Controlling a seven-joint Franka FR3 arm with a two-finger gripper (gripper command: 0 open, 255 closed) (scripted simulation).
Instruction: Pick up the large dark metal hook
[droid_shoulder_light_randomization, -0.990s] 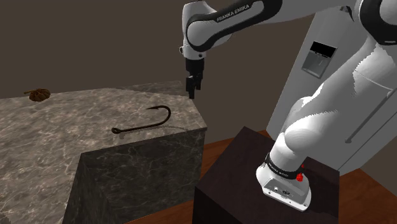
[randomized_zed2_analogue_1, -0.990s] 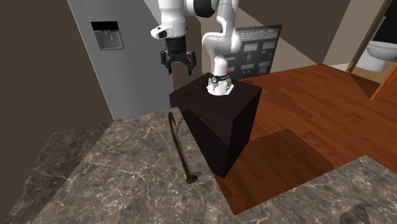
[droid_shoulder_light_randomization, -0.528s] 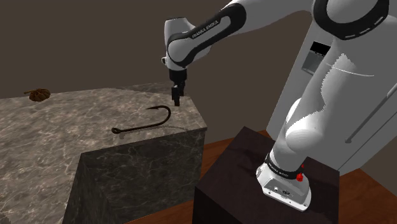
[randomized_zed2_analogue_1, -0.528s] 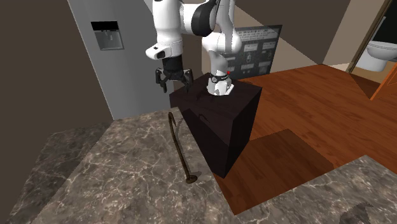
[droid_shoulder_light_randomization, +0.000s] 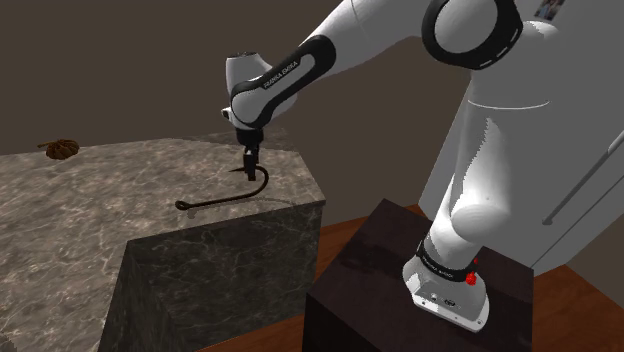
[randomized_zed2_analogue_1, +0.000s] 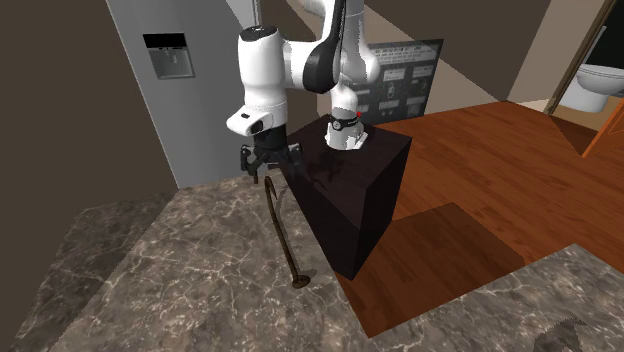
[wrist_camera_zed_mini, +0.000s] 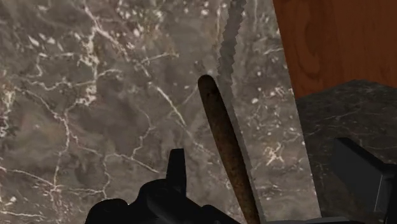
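Across the shoulder view's left, a veined stone counter is taking up most of the room. In the second exterior view a grey fridge is standing behind it, and a wooden floor is running off to that view's right. The dark stand is sitting just beside the counter's corner, and the white arm is reaching from it over the stone.

The hook is lying flat on the counter near that corner. Its bend is pointing toward the stand, and bare stone is showing around it.

We are seeing the gripper hanging low over the bend. In the wrist view its fingers are standing wide apart, with the hook's rusty bar between them and touching neither.

A small brown clump is resting at the counter's far edge, well apart from the hook.
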